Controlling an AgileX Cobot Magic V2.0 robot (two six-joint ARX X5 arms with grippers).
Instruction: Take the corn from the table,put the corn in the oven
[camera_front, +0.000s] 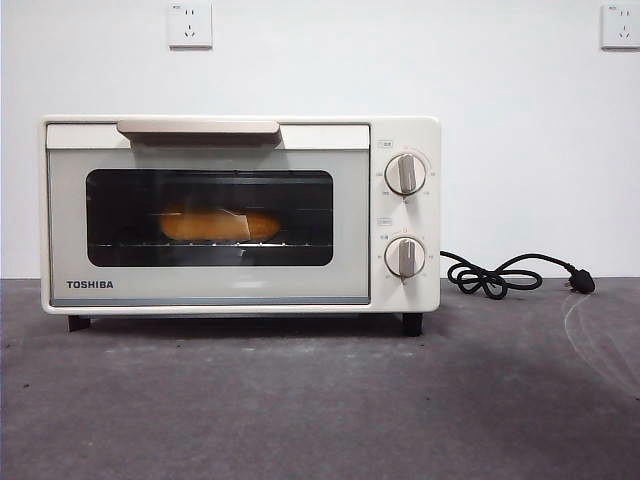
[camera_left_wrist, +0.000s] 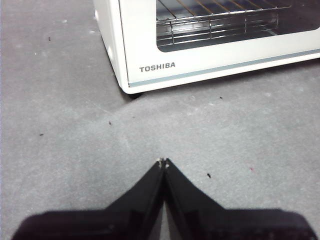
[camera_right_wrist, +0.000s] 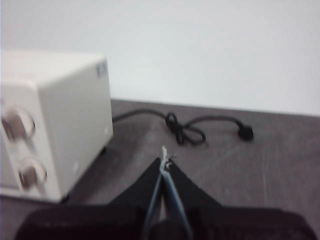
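The cream-white TOSHIBA oven (camera_front: 240, 215) stands on the dark grey table (camera_front: 320, 400) with its glass door closed. Behind the glass the yellow-orange corn (camera_front: 220, 225) lies on the wire rack. My left gripper (camera_left_wrist: 163, 162) is shut and empty, hovering over the table in front of the oven's lower corner (camera_left_wrist: 150, 67). Beside the oven's knob side (camera_right_wrist: 55, 125) my right gripper (camera_right_wrist: 165, 160) is shut on nothing. Neither gripper shows in the front view.
A black power cord (camera_front: 505, 275) with its plug lies coiled on the table to the right of the oven, also seen as the cord (camera_right_wrist: 190, 131) ahead of my right gripper. Two wall sockets (camera_front: 190, 25) sit high on the white wall.
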